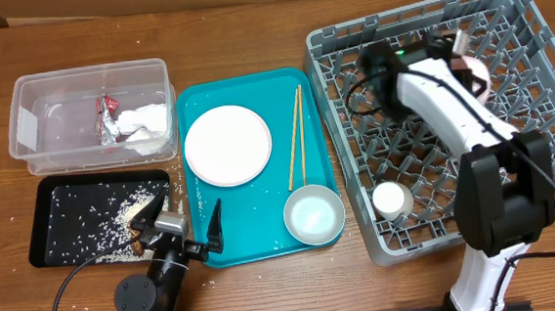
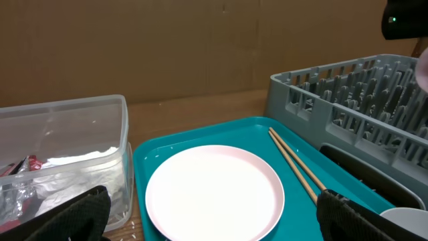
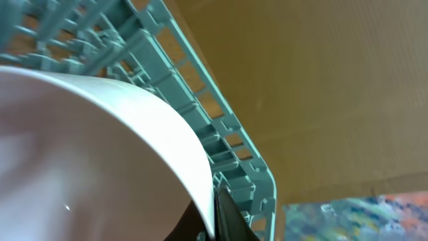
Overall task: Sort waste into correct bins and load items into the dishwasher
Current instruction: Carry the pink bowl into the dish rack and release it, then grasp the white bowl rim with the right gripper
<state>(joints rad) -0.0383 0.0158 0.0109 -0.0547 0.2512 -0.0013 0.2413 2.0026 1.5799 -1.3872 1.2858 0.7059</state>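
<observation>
On the teal tray (image 1: 262, 220) chopsticks (image 1: 294, 140) lie front-to-back; right gripper (image 1: 465, 56) pinches a bowl (image 3: 100, 154), left gripper (image 1: 182, 219) gapes empty.

No legible text in any view: white label (image 1: 26, 121) on clear tub (image 1: 86, 83) and red wrapper (image 1: 108, 110) print too small to read.

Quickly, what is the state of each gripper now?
Left gripper: open, holding nothing.
Right gripper: shut on the white bowl.
</observation>
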